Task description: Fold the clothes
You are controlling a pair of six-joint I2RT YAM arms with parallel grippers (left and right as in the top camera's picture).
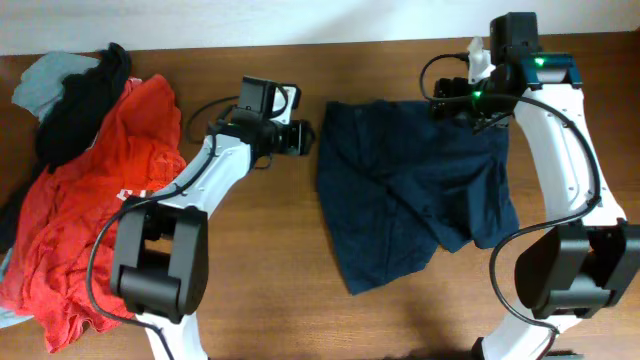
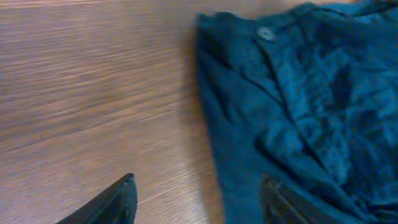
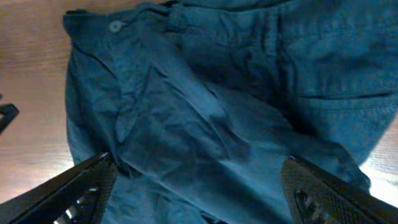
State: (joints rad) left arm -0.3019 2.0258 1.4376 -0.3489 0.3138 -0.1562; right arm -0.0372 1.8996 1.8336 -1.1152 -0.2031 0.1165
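- The navy garment (image 1: pixel 410 190) lies rumpled on the bench (image 1: pixel 260 270), well right of the red shirt (image 1: pixel 110 190).
- The left gripper (image 2: pixel 199 199) sits at the garment's red-shirt side and the right gripper (image 3: pixel 199 196) hovers over it, both jaws released.
- It looks mid-fold; the next move needs a fresh edge grasp.

The clothes (image 1: pixel 410 190) lie spread on the table (image 1: pixel 260 260), right of centre, the left gripper (image 1: pixel 300 138) just beside their left edge and the right gripper (image 1: pixel 470 108) over their far edge, seemingly clear of them; a heap of garments (image 1: pixel 90 200) fills the left end.
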